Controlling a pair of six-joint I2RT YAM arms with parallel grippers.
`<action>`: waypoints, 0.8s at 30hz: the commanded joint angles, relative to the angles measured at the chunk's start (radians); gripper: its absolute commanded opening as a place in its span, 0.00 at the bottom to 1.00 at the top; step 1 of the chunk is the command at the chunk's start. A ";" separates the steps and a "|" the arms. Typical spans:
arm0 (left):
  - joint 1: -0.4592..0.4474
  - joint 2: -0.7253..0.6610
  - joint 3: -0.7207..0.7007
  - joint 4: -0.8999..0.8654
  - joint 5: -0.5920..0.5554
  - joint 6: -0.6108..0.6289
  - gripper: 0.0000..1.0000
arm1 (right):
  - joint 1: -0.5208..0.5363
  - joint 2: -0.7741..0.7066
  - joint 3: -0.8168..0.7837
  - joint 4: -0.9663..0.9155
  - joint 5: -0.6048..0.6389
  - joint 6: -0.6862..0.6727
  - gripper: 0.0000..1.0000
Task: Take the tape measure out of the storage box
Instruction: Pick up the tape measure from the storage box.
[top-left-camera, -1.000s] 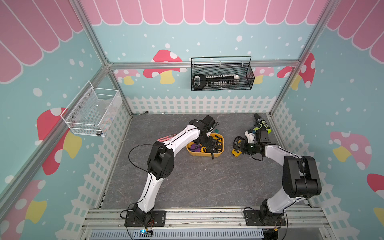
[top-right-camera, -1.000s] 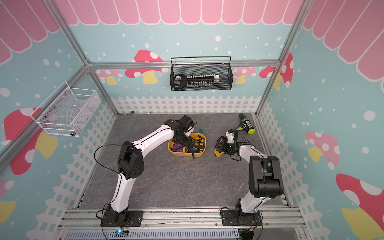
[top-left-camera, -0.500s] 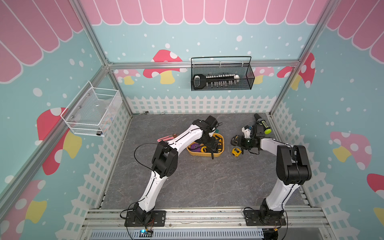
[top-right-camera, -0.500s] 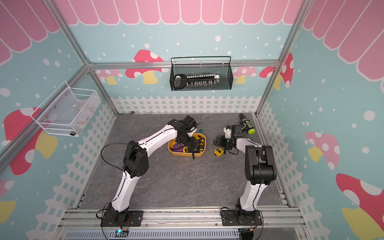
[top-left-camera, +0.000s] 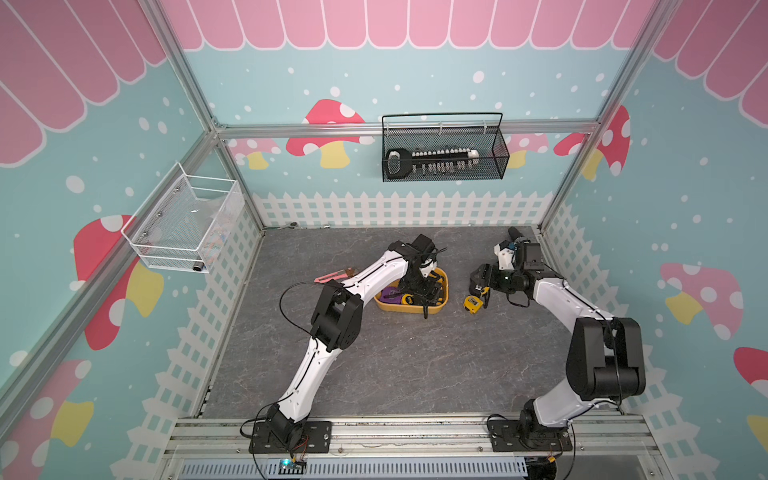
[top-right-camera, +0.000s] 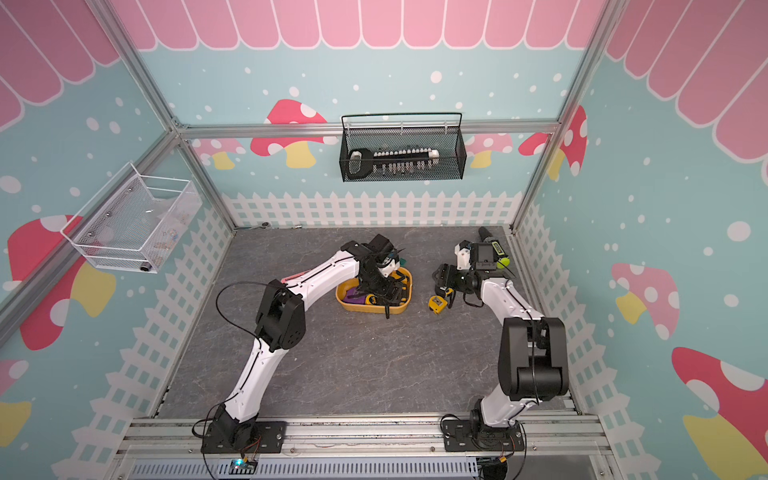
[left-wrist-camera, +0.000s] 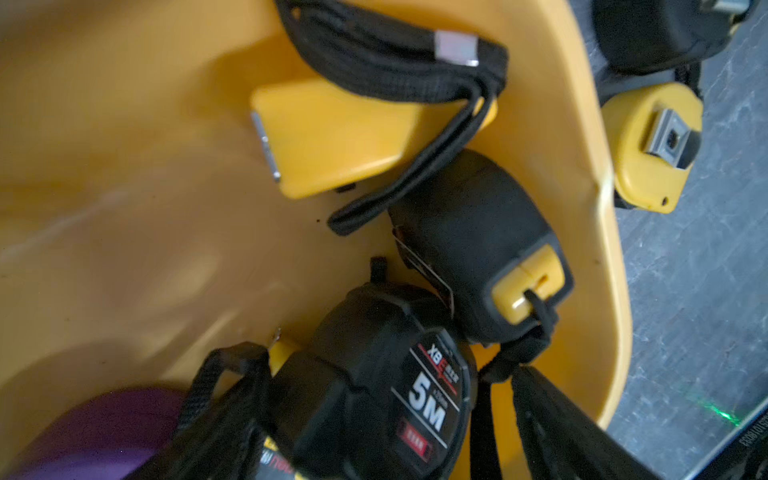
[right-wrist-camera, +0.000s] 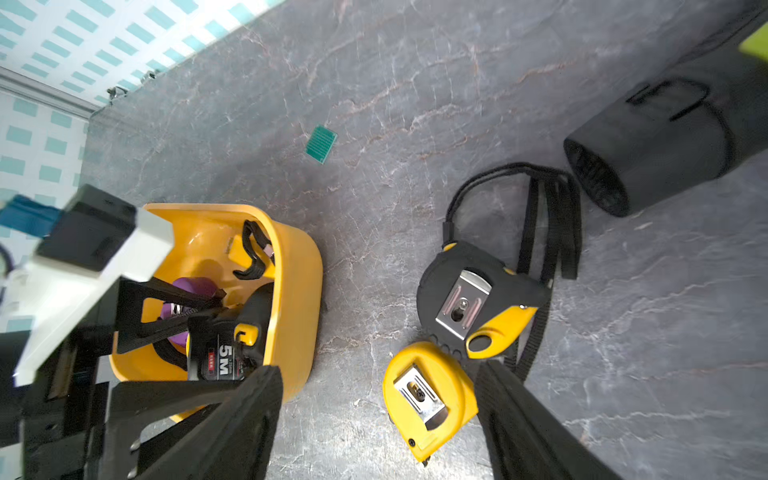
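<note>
Your right hand (right-wrist-camera: 380, 368) hangs with fingers spread wide, and the yellow tape measure (right-wrist-camera: 428, 390) lies on the tabletop (right-wrist-camera: 415, 104) in line with that gap, outside the storage box (right-wrist-camera: 297, 291). Your left hand (top-left-camera: 419, 286) is down inside the box, fingers apart, with the black 5M tape measure (left-wrist-camera: 395, 374) at its fingertips.

In both top views the left arm (top-left-camera: 376, 274) angles up to mid-frame, left pincer (top-left-camera: 424, 289) pointing down, jaws apart; the right arm (top-left-camera: 557, 295) reaches toward frame centre, right pincer (right-wrist-camera: 378, 372) gaping wide, empty.
</note>
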 joint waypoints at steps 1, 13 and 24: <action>0.009 0.028 0.008 -0.019 0.072 0.002 0.84 | 0.006 -0.022 -0.026 -0.042 0.021 -0.026 0.79; 0.029 0.013 -0.022 -0.017 0.082 0.001 0.38 | 0.006 -0.063 -0.019 -0.057 -0.020 -0.027 0.79; 0.105 -0.185 -0.076 0.042 0.118 -0.064 0.26 | 0.140 -0.092 -0.096 0.079 -0.215 -0.098 0.87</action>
